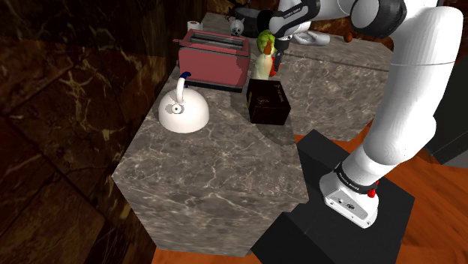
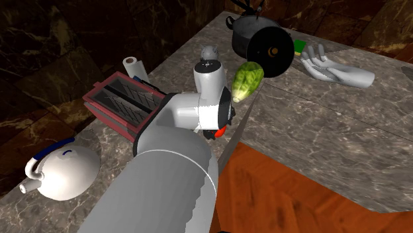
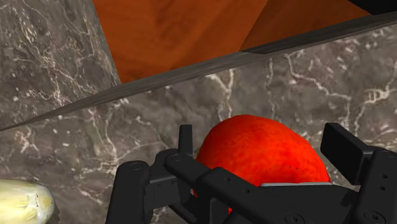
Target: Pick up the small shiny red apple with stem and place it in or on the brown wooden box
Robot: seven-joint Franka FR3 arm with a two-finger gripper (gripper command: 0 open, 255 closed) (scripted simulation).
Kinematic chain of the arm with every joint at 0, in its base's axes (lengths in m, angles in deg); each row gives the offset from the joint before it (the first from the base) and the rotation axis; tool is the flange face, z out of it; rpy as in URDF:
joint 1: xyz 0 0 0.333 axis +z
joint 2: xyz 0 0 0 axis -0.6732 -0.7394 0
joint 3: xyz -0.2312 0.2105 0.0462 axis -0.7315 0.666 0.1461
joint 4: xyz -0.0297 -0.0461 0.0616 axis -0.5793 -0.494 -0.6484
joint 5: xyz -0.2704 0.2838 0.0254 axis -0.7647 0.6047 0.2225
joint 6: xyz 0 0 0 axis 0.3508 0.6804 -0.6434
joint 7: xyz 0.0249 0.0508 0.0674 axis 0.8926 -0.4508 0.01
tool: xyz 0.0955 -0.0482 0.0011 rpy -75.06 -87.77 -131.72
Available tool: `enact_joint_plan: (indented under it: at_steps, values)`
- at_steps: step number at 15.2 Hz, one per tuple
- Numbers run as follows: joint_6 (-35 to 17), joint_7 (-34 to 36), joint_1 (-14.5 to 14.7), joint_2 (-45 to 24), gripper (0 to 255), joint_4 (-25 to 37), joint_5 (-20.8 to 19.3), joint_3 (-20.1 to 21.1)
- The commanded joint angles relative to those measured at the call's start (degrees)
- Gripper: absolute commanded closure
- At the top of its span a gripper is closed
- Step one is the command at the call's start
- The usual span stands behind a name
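Note:
The red apple (image 3: 261, 159) sits between my gripper's (image 3: 264, 145) two black fingers, which press on its left and right sides. It hangs or rests over the dark marble counter (image 3: 63, 146), close to that counter's edge; I cannot tell which. In the shoulder view my gripper (image 1: 268, 46) is at the counter's far end, beside a green lettuce (image 1: 264, 41). A sliver of the apple (image 2: 220, 132) peeks out below my wrist in the second exterior view. The dark brown box (image 1: 268, 103) stands on the counter nearer the stand than my gripper, lid shut.
A red toaster (image 1: 214, 60) and a white kettle (image 1: 184, 111) stand to the shoulder view's left of the box. A black pot (image 2: 265, 45) and a white model hand (image 2: 334, 66) lie on the neighbouring counter. The counters meet at a corner, with orange floor (image 3: 184, 32) showing beside them.

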Motion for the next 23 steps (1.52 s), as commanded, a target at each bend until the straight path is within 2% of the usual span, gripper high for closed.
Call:
enact_joint_plan:
  at_steps: [1,2,11,23]
  values:
    - [0.00,0.00,0.00,0.00,0,0.00,0.00,0.00]
    - [0.00,0.00,0.00,0.00,255,0.00,0.00,0.00]
    - [-0.01,0.00,0.00,0.00,255,0.00,0.00,0.00]
    - [7.69,-0.70,0.28,3.54,255,4.27,-0.47,-0.35]
